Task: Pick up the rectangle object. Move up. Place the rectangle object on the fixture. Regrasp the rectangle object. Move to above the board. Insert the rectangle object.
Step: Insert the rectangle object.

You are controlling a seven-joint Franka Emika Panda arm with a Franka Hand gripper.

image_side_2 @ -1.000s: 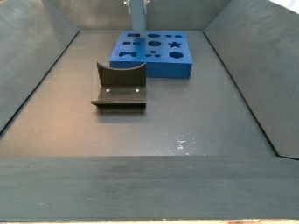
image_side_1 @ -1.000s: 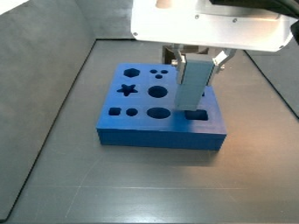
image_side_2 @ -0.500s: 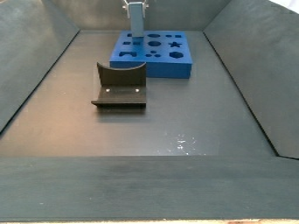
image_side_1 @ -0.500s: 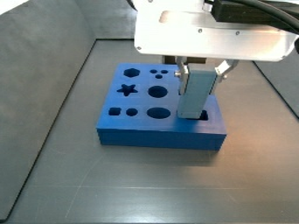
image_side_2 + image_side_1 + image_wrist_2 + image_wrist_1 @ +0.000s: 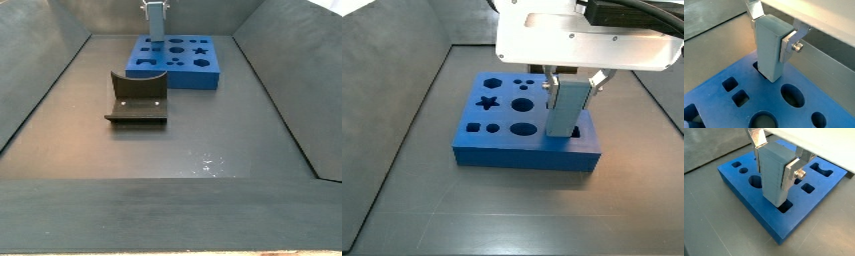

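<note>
The gripper (image 5: pixel 772 26) is shown clamped on the upright block (image 5: pixel 769 50), a silver finger (image 5: pixel 791 41) pressed flat against one side. The block's lower end is partly over a rectangular cutout of the board (image 5: pixel 724 107); round and square cutouts lie nearby.

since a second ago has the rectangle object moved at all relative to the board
Yes. Held by the gripper, the rectangle object has come down toward the board; its lower end is now partly over the rectangular cutout.
</note>
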